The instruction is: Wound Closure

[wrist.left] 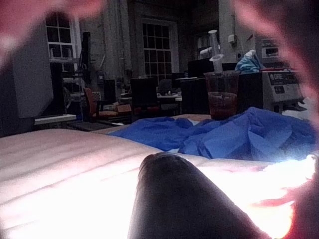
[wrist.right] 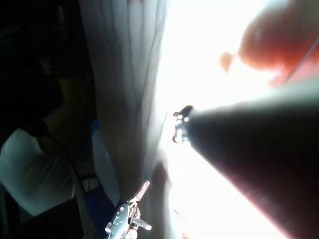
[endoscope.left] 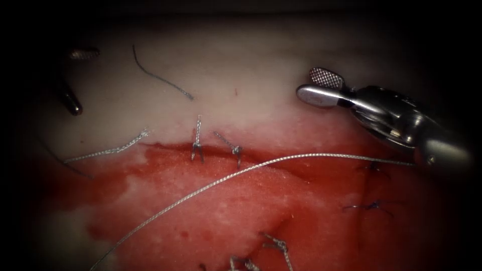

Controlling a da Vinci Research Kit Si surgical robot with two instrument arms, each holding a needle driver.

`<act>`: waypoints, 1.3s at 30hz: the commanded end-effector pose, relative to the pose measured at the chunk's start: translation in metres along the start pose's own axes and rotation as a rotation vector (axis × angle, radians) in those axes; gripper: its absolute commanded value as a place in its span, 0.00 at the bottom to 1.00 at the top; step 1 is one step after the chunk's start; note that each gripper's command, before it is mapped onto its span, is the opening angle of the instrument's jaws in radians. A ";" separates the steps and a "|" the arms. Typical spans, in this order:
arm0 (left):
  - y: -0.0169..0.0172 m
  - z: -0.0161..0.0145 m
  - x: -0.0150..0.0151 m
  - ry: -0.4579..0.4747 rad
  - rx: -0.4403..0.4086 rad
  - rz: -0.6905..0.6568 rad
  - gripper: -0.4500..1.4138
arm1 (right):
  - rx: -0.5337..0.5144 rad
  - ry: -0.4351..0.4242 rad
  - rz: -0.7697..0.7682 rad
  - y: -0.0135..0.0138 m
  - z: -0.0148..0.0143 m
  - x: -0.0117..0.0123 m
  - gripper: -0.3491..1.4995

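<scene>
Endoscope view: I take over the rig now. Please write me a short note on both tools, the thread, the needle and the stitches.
Right tool: jaws open, holding nothing, above the cut.
Left tool: at the far left, open, holding nothing.
Thread: one long strand lies loose across the tissue.
Needle: I cannot find it.
Done: knotted stitches sit along the cut; cut ends of thread lie on the pale tissue.
Left: I cannot judge.

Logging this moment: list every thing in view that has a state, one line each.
Right tool: jaws open, holding nothing.
Left tool: jaws open, holding nothing.
Thread: loose, lying across the tissue.
Cut: partly closed, with knotted stitches.
Tissue: wet with red fluid.
Cut end of thread: lying loose.
</scene>
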 end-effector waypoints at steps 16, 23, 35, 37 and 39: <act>-0.0007 0.0040 0.0029 0.246 -0.010 0.227 0.85 | 0.007 -0.015 0.010 0.0005 0.0013 -0.0007 0.97; 0.0026 0.0055 -0.0009 -0.141 -0.267 0.019 0.77 | 0.008 -0.016 0.015 0.0003 0.0013 -0.0006 0.97; 0.0081 0.0090 -0.0051 -0.521 -0.201 -0.599 0.41 | 0.007 -0.015 0.015 0.0003 0.0013 -0.0006 0.97; 0.0081 0.0097 -0.0056 -0.539 -0.193 -0.602 0.39 | 0.007 -0.015 0.015 0.0003 0.0013 -0.0006 0.97; 0.0080 0.0102 -0.0060 -0.536 -0.171 -0.637 0.38 | 0.007 -0.015 0.015 0.0003 0.0013 -0.0006 0.97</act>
